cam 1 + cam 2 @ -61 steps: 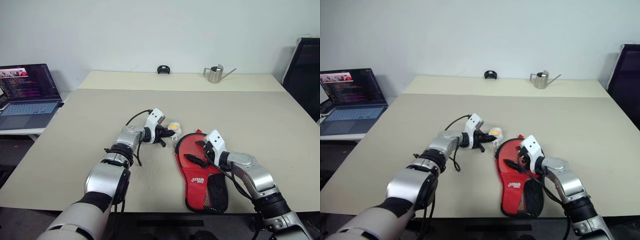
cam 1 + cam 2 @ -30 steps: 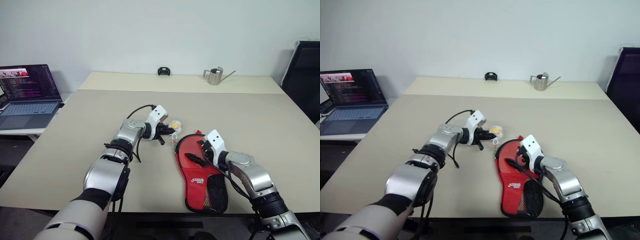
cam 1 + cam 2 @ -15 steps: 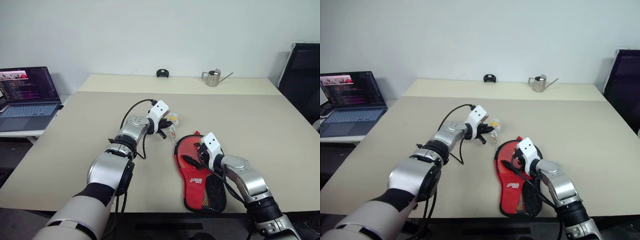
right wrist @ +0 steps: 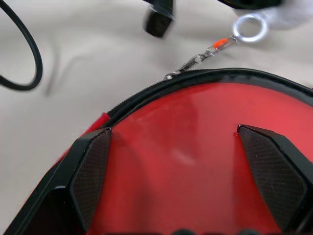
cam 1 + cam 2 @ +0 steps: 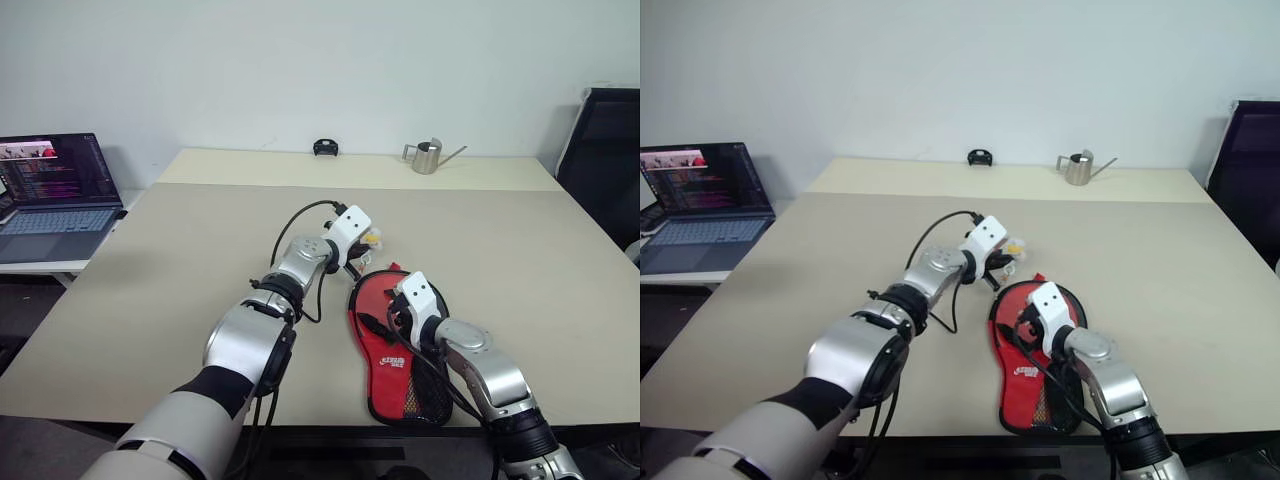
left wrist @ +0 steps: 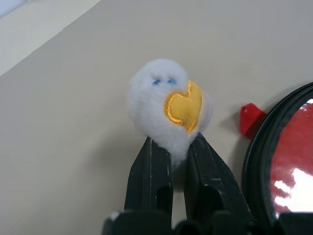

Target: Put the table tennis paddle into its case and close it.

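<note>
White wall behind, and a broad beige table (image 5: 150,260) taking up most of the scene. At far left an open laptop (image 5: 55,195) sits on a lower side surface, its screen lit. Along the table's far edge rest a small black object (image 5: 324,147) and, further right, a metal watering can (image 5: 428,155).

Near the middle, the left gripper (image 6: 177,152) reaches forward and to the right, its two black fingers pinched tight on the base of a small white fluffy charm (image 6: 166,106) with a yellow heart patch and two blue dots. A metal ring and short chain (image 4: 215,46) run from the charm to the zipper pull at the black edging of the case.

Just right of that lies the case (image 5: 395,350), flat on the table near the front edge, red side up with a white logo and a black mesh pocket toward the robot. A small red tab (image 6: 251,119) pokes out beside its rounded top, close to the charm. Whether the table tennis paddle is inside cannot be told.

The right gripper (image 4: 188,139) hovers over the round upper part of the case, its fingers spread wide apart with the red fabric between them and nothing gripped.
</note>
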